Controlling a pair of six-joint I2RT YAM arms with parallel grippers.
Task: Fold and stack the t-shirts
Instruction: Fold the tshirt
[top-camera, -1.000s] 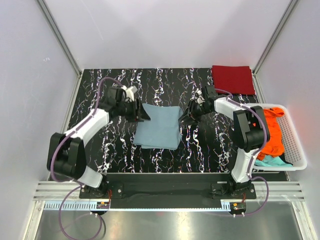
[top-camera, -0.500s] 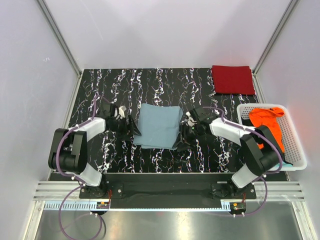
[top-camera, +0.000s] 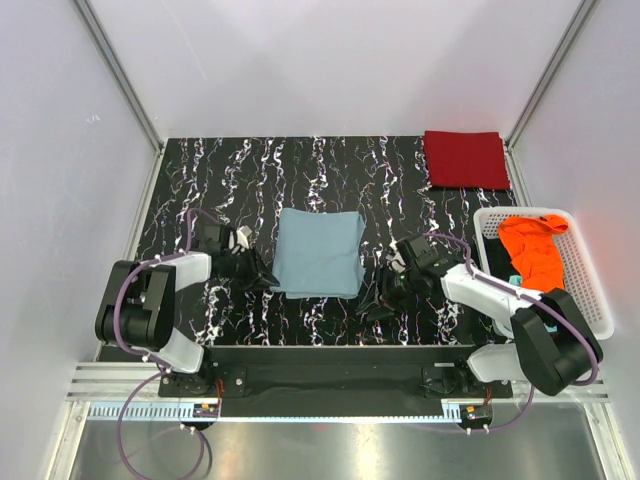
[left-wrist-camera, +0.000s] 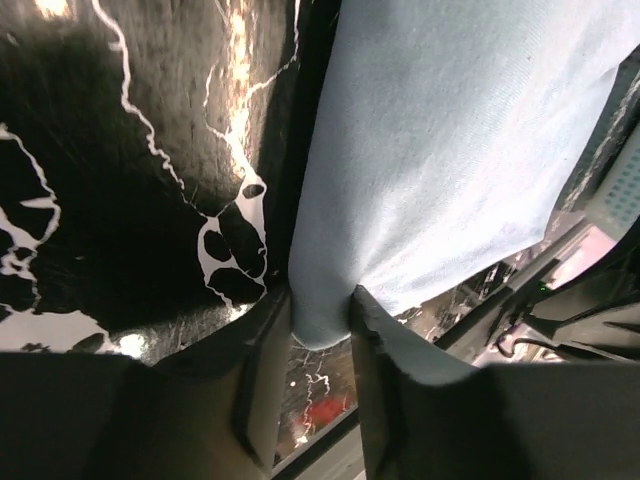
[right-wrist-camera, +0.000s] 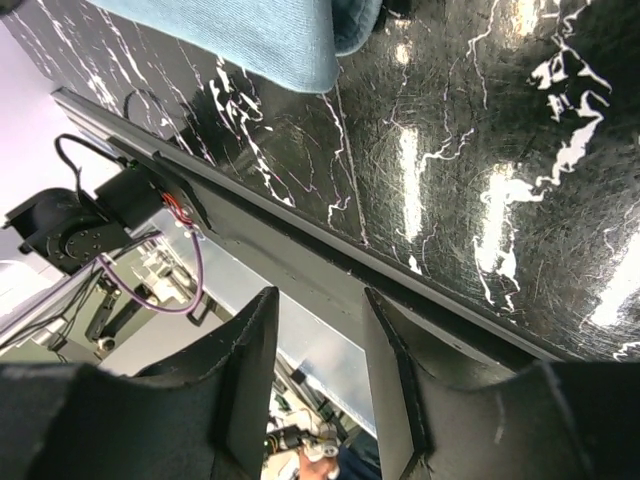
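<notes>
Grey-blue t-shirt (top-camera: 320, 252) corner btwn L fingers (left-wrist-camera: 262, 385); R fingers (right-wrist-camera: 250, 380) clear of edge

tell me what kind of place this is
Most likely a lab robot test cell: plain white panel walls on aluminium framing, a black marbled table with the left arm and right arm bolted at its edge, and a folded grey-blue t-shirt.

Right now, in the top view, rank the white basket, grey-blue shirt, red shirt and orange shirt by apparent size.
1. White basket
2. Grey-blue shirt
3. Red shirt
4. Orange shirt, judged only on its visible part; it lies bunched in the basket.
</notes>
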